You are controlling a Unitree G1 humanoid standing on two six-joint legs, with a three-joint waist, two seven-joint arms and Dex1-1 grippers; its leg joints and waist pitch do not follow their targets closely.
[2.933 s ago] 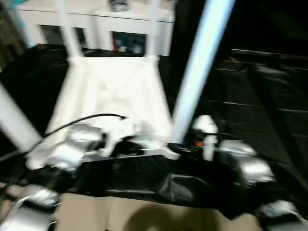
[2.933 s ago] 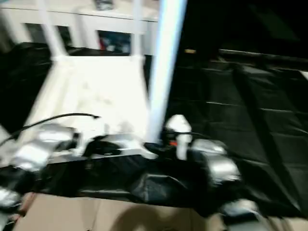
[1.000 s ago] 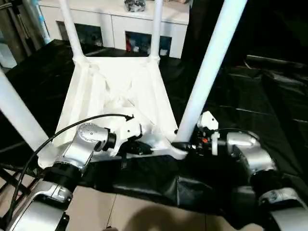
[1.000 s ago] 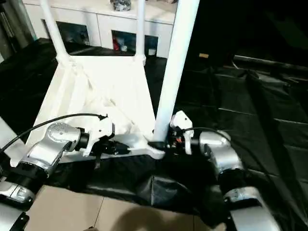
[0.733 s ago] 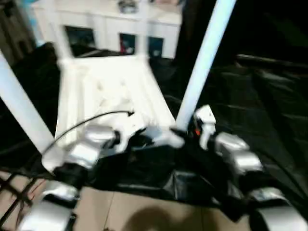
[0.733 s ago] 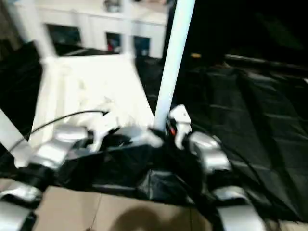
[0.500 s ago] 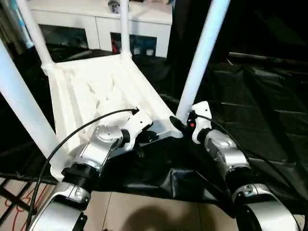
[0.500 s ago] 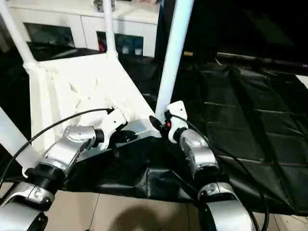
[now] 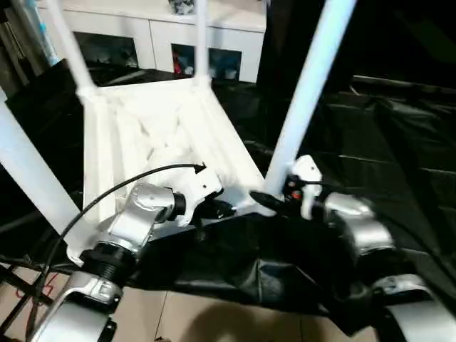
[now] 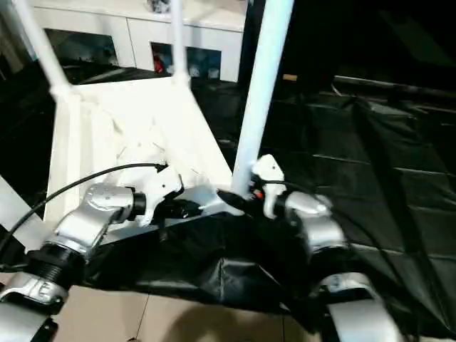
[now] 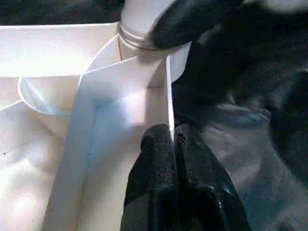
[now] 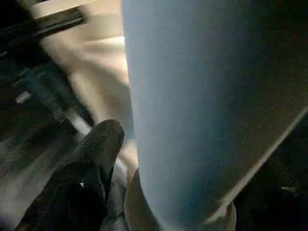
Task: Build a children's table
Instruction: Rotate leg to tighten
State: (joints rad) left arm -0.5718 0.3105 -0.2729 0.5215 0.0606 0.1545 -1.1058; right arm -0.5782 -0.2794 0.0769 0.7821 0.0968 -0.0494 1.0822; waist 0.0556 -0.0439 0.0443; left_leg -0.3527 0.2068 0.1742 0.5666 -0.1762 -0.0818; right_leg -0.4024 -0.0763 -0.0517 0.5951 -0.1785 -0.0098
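Note:
The children's table (image 9: 142,135) lies upside down on a black sheet, its ribbed underside up and its white legs standing in the corner sockets. My left gripper (image 9: 221,210) is shut on the thin near rim beside the near right corner; the left wrist view shows its fingertips (image 11: 172,134) pinching that wall. My right gripper (image 9: 267,201) is open around the foot of the near right leg (image 9: 303,100). In the right wrist view one black finger (image 12: 98,154) stands just off that leg (image 12: 192,110). The other finger is hidden behind it.
A white cabinet (image 9: 164,28) with glass-fronted compartments stands behind the table. The black sheet (image 9: 370,142) spreads wide to the right. Tan floor (image 9: 214,320) shows at the near edge. A black cable (image 9: 128,182) arcs over my left forearm.
The view has shifted. Since a second ago the table has turned on the sheet, its near right corner swinging toward me. Both grippers stay at that corner.

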